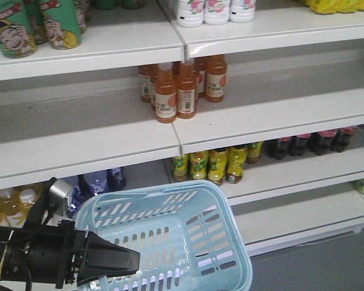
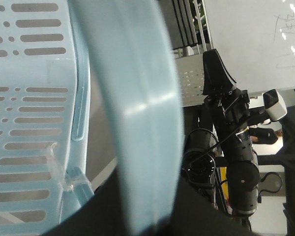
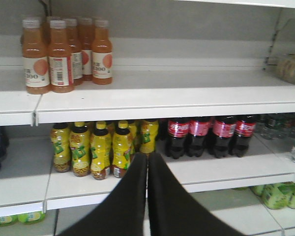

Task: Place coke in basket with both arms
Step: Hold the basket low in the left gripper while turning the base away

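Basket: the light blue basket (image 1: 233, 242) sits low in front of the shelves (image 1: 109, 130). Its mouth is turned up towards me and its far rim faces the shelving. The picture's lower edge cuts off its near end, so I can't judge which way its long side runs.
In the basket: the part of the inside that shows is only slotted walls and floor.
Coke: the red-labelled bottles stand upright on the lower shelf, to the right of the yellow-green bottles, with their caps pointing up.
Left gripper: the left gripper (image 1: 131, 260) reaches in from the lower left at the basket's near-left corner. In its wrist view a broad pale blue band of the basket runs between the dark jaws, so it is clamped on the basket. I can't tell whether the band is rim or handle.
Right gripper: the right gripper (image 3: 147, 157) has its two black fingers pressed together with nothing between them, aimed at the lower shelf.
Middle shelf: a cluster of orange juice bottles (image 1: 176, 91) stands upright.
Lower shelf: yellow-green bottles (image 3: 96, 150) stand just beside dark cola bottles (image 3: 206, 135) with red labels.
Top shelf: green cartoon cans (image 1: 36, 24) are at the left and white bottles (image 1: 215, 11) at the right.
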Motion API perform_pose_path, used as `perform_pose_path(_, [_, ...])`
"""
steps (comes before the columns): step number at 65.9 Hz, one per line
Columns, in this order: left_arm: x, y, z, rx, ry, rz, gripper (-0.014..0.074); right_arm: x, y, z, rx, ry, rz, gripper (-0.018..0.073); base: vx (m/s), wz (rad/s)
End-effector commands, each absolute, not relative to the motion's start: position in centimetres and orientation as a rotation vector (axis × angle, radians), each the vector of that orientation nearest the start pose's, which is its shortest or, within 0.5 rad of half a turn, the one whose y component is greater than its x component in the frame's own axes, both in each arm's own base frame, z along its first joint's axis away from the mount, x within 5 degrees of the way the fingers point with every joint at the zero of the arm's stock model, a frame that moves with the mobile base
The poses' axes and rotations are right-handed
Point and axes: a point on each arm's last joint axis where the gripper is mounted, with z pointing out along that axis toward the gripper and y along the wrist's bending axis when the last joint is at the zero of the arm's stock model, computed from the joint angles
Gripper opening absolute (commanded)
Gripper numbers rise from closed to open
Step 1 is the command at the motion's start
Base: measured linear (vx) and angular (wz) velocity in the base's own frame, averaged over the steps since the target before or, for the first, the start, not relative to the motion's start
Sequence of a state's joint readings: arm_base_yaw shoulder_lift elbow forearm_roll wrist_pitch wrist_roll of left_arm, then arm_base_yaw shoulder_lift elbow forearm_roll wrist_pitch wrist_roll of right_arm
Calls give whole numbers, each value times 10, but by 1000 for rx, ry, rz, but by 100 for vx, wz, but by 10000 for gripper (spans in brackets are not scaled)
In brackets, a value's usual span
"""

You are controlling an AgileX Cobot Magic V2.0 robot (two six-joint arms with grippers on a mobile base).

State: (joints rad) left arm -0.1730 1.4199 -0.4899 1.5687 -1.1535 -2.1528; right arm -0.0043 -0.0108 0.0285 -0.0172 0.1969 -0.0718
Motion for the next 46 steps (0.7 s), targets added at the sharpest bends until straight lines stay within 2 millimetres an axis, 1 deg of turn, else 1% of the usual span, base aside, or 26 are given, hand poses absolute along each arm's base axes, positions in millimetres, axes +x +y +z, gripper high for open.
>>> perform_pose_path(1, [177,-122,237,213,2201,-2016,-6,56,-1,192,-72,1617,-85,-2,-2,-48])
perform_pose_path(32, [177,-122,237,213,2201,-2016,-6,56,-1,192,-72,1616,-85,-2,-2,-56])
perform_pose_path(46, [177,-122,237,213,2201,-2016,-6,56,-1,192,-72,1616,-85,-2,-1,-47])
